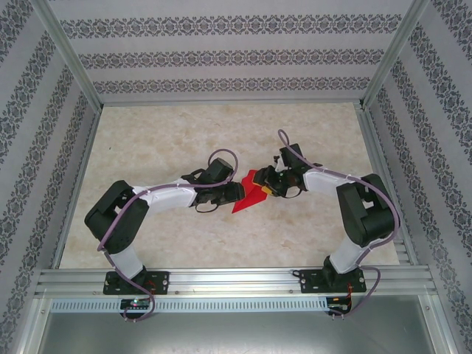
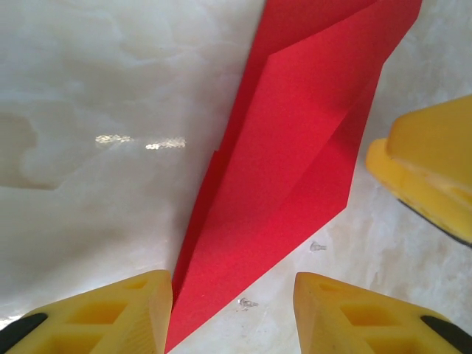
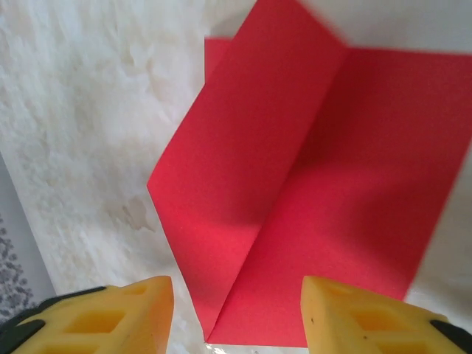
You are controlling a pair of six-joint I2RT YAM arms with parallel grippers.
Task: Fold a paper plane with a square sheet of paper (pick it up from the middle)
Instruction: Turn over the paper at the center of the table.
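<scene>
On the pale table (image 1: pixel 147 147), the paper plane (image 1: pixel 248 199) lay pointing at the left gripper (image 2: pixel 233 306), tail toward the right gripper (image 3: pixel 237 310) (both open, empty).

There is one piece of folded red paper (image 1: pixel 249 196) on one bench (image 1: pixel 184 133). Two arms stand at its near edge, the left arm (image 1: pixel 158 198) and the right arm (image 1: pixel 332 181). There are two grippers, the left gripper (image 1: pixel 234 193) and the right gripper (image 1: pixel 264 184), each with two yellow fingers (image 2: pixel 118 313), four in all.
</scene>
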